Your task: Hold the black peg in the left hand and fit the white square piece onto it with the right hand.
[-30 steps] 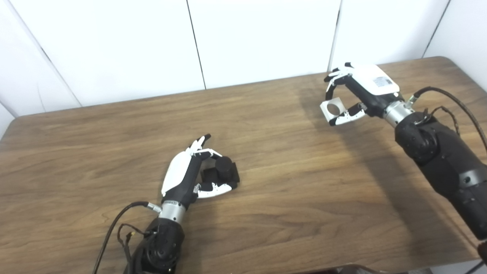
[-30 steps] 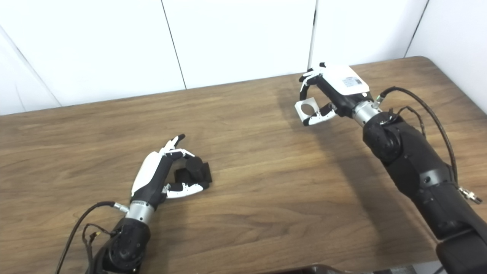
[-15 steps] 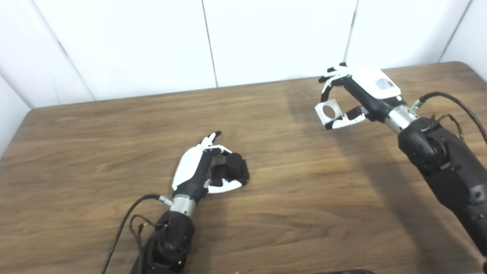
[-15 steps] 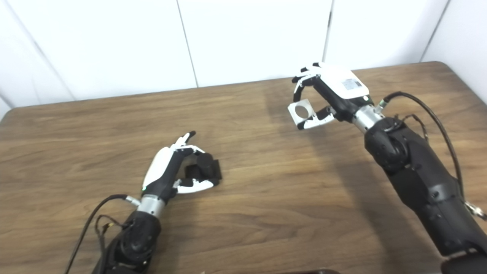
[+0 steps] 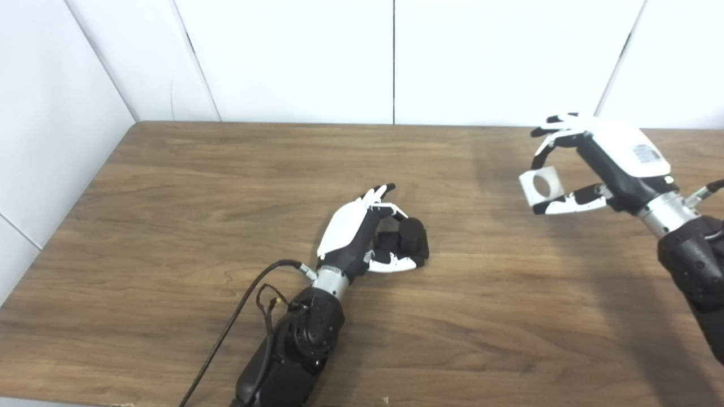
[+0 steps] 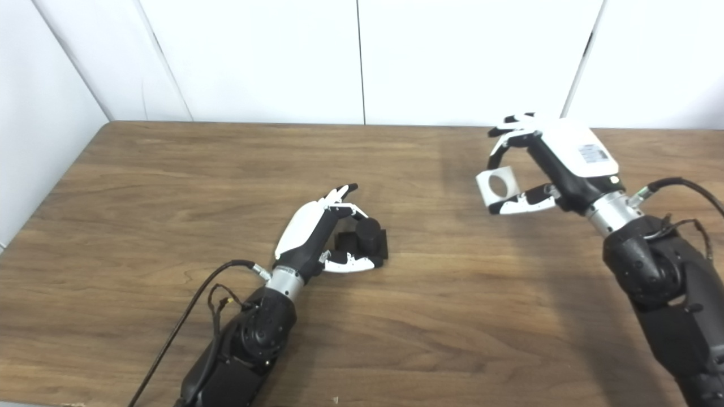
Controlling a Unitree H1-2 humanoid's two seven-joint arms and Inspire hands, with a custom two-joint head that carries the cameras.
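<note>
The black peg [image 5: 408,240], a short cylinder on a square base, sits on the wooden table [image 5: 169,186] near the middle. My left hand [image 5: 362,237] rests beside it with fingers and thumb curled around it, touching it. Far to the right, raised above the table, my right hand [image 5: 599,167] is shut on the white square piece [image 5: 540,186], pinched between fingers and thumb. The piece's round hole faces the camera. In the right eye view the peg [image 6: 366,237] and the white piece [image 6: 499,185] stand well apart.
White wall panels [image 5: 294,56] rise behind the table, and another wall [image 5: 51,113] closes the left side. A black cable [image 5: 237,316] loops beside my left forearm. Bare wood lies between the two hands.
The camera has turned left, so the whole scene shifted right. My left hand stays curled on the peg. My right hand still holds the white piece aloft, a little nearer the peg.
</note>
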